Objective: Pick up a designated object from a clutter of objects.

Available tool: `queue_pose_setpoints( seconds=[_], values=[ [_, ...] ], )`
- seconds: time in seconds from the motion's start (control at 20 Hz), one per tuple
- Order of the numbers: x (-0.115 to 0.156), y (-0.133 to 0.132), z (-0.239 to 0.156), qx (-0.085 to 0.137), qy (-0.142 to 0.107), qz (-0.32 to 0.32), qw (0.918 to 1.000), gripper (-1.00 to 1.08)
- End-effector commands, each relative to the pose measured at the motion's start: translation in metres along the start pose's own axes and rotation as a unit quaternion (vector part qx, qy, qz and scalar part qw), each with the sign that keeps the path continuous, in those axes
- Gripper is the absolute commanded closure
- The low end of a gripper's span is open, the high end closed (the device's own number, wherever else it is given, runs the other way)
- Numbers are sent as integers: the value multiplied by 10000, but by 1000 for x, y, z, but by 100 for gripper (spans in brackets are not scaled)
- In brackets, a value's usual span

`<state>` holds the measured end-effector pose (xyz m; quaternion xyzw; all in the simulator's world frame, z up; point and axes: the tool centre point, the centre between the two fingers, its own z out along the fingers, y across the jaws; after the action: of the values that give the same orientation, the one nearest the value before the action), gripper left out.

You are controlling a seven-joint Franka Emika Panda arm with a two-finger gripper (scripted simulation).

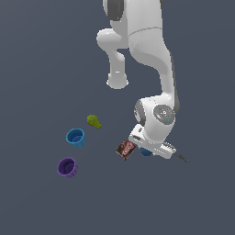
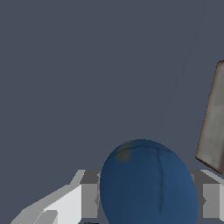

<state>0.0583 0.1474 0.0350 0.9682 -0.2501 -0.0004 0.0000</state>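
Observation:
The designated object, a small dark blue ball (image 2: pixel 148 183), sits between the two fingers of my gripper (image 2: pixel 149 200). One grey finger pad (image 2: pixel 89 200) stands on one side of it and the other pad (image 2: pixel 211 200) on the opposite side. No gap shows on either side, so the jaws are closed on the ball. In the exterior view only a little of the ball (image 1: pixel 146 152) shows under the white hand (image 1: pixel 149 143), low over the floor. The rest of the clutter lies around it.
A brown box (image 1: pixel 125 149), also seen in the wrist view (image 2: pixel 214 127), lies right beside the ball. A dark wrench (image 1: pixel 180 156) pokes out on the exterior view's right. The green lump (image 1: pixel 93 121), blue cup (image 1: pixel 75 137) and purple cup (image 1: pixel 67 167) lie further to the left.

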Motion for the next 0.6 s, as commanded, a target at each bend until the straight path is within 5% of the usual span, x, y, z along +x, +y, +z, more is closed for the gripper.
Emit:
queue_pose_setpoints(
  seconds=[0.0,0.55],
  values=[
    [0,3,-5,5,6,1,10000,108],
    [-10,41,-55,3,6,2,10000,108]
  ],
)
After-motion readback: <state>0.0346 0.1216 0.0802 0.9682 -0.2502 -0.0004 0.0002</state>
